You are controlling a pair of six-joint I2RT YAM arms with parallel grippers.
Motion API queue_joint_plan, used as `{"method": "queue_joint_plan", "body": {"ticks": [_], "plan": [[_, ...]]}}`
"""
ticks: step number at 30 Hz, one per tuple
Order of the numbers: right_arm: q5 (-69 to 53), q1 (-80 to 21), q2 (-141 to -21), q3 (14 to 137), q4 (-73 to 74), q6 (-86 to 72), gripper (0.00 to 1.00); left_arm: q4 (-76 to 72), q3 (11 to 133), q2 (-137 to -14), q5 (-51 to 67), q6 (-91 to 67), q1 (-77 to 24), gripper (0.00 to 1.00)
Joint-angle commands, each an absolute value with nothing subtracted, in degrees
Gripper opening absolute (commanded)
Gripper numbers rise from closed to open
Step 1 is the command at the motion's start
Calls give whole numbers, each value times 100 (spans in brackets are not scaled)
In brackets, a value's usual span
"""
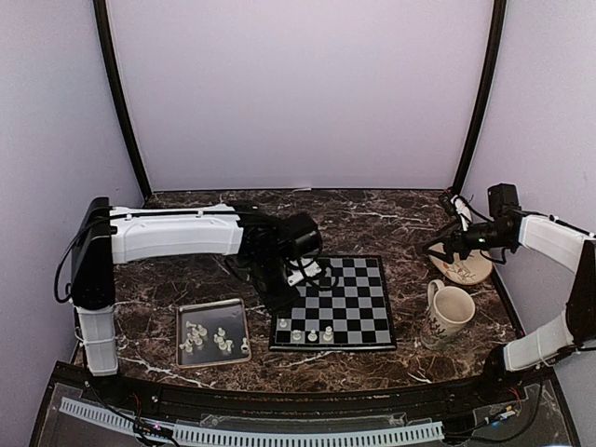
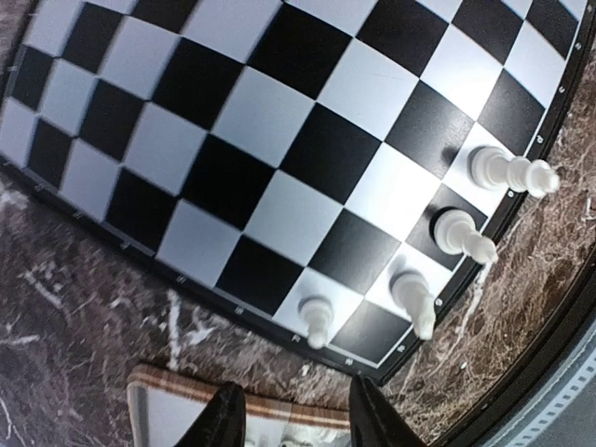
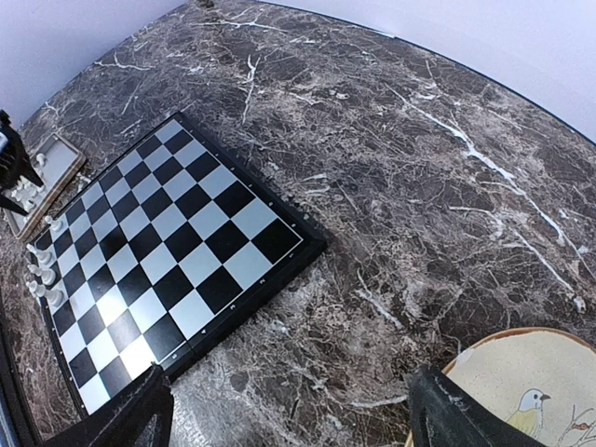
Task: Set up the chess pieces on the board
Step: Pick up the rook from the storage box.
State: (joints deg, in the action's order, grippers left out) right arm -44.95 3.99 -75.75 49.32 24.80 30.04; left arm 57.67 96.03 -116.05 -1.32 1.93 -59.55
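Observation:
The board [image 1: 349,291] lies mid-table, with several whitish chess pieces [image 1: 313,332] standing along its near edge. More chess pieces [image 1: 197,337] lie in the metal tray [image 1: 233,358] to its left. My left gripper [image 1: 277,296] hangs over the board's near-left corner. In the left wrist view its fingers [image 2: 228,419] stand apart with nothing between them, just short of the corner piece [image 2: 317,317]. My right gripper [image 1: 442,247] hovers at the far right, wide open [image 3: 289,428] and empty, at the left rim of a cream plate.
A patterned mug [image 1: 448,312] stands right of the board, with a cream bird-painted plate [image 1: 475,272] behind it under the right arm. The plate's rim [image 3: 531,391] sits by the right finger. The tray's brown-edged rim [image 2: 177,386] lies under the left gripper.

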Motion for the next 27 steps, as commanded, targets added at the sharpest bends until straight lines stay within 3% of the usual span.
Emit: {"method": "queue_joint_plan", "body": {"ticks": [1, 7, 12, 18, 27], "plan": [[-4482, 356, -7504, 5108, 2503, 3101, 88, 5504, 9145, -10259, -865, -629, -5929, 41], [-4422, 347, -7418, 5100, 2528, 3133, 87, 5980, 8291, -9471, -1080, -2230, -5669, 40], [-4425, 334, -7441, 5133, 2543, 3152, 87, 5744, 7216, -8914, -576, -3139, -5669, 34], [-4386, 296, -7466, 5135, 2566, 3173, 87, 4884, 6290, -8745, 141, -3569, -5669, 30], [-4353, 287, -7453, 5125, 2565, 3182, 87, 4388, 6139, -9111, 585, -3517, -5695, 28]]}}
